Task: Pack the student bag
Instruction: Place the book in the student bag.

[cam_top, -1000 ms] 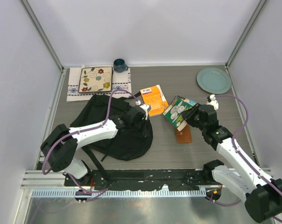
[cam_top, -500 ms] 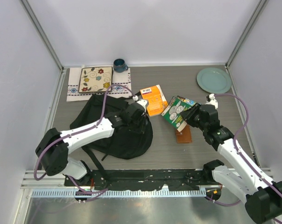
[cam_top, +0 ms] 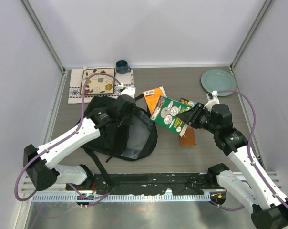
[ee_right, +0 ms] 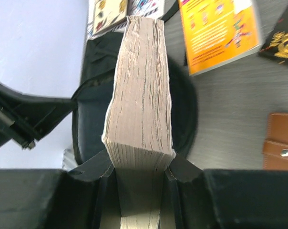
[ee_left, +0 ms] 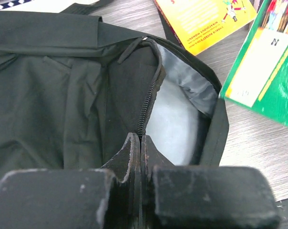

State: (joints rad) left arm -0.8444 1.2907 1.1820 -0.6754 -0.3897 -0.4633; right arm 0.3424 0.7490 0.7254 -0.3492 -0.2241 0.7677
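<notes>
Two grips are kept: left tool (ee_left: pixel 140 143) on the black fabric backpack (cam_top: pixel 110 143), now pulled open; right tool (ee_right: pixel 140 164) on the thick green book (cam_top: pixel 168 114), brought nearer.

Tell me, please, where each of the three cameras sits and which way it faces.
Top external: above and behind the arm bases, looking down on the table; both arms show.
Left wrist: on the left arm, looking along the shut left gripper into the open bag; that gripper shows.
Right wrist: on the right arm, looking along the right gripper and the green book it clamps, toward the bag; that gripper shows.
Shared: both wrist views take in the bag and the orange book.
</notes>
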